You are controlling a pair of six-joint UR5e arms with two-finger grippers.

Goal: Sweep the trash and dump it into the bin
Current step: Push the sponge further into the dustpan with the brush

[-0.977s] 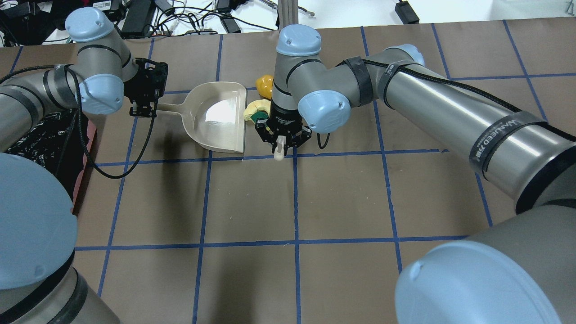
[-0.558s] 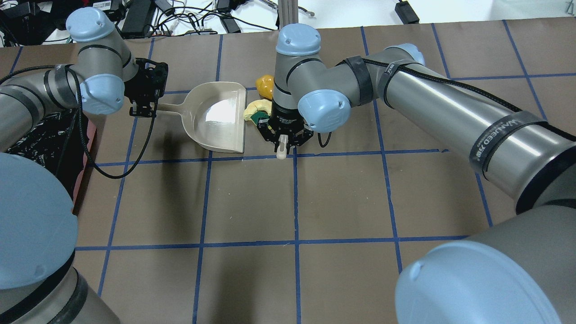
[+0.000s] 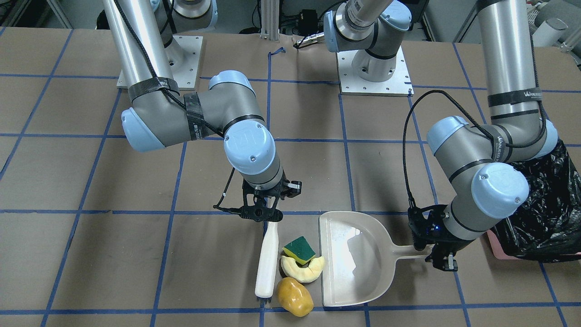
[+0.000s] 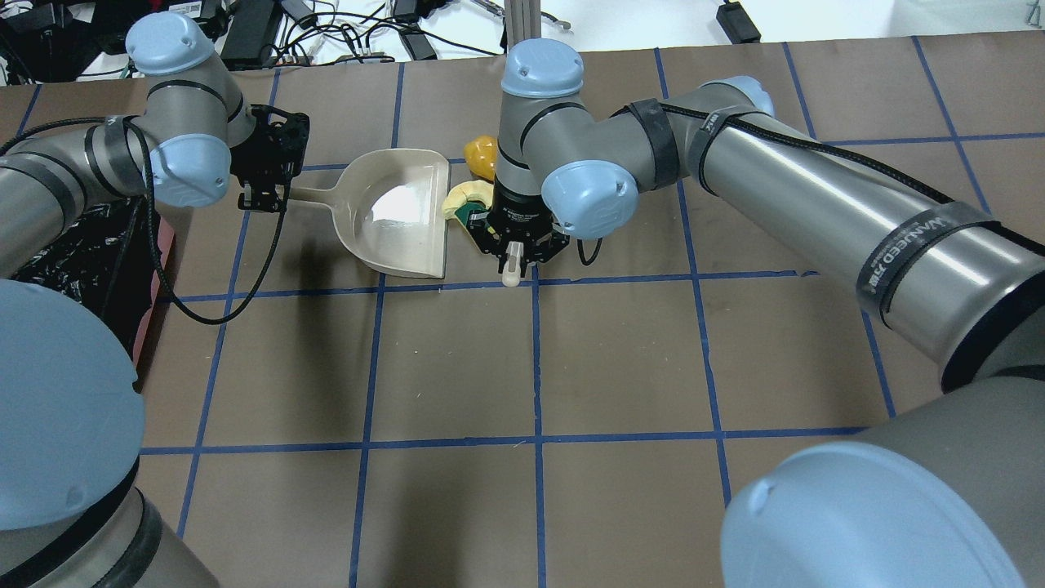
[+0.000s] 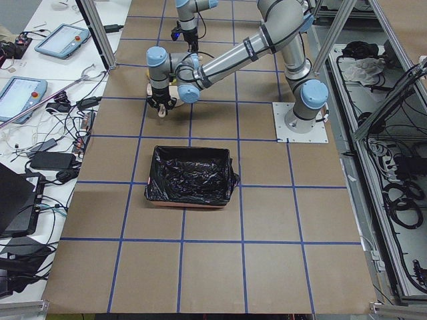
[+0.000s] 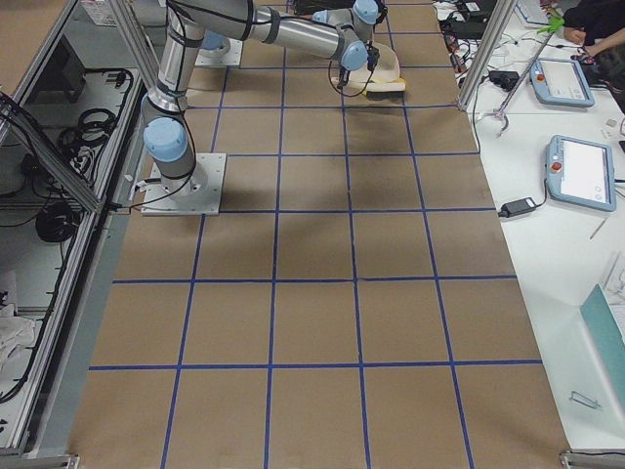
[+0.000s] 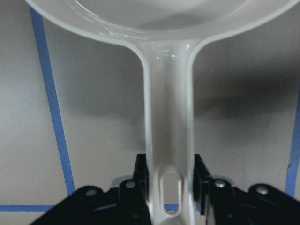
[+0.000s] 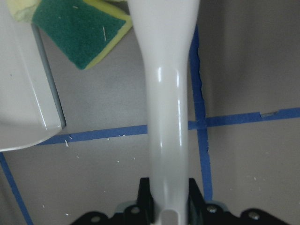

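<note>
Right gripper (image 3: 262, 213) is clamped on the brush (image 3: 267, 259) handle, and left gripper (image 7: 169, 177) is clamped on the dustpan (image 3: 349, 272) handle. Overhead, the right arm hides only a little of the trash. The front view shows sponge (image 3: 299, 249), slice (image 3: 303, 269) and lump (image 3: 295, 296) on the table, between brush and dustpan mouth. Bin (image 5: 190, 175), well apart, shows only its black liner.

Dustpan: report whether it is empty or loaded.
Empty. The dustpan shows a bare, shiny floor; sponge piece, fruit slice and lump all lie outside its mouth.
</note>
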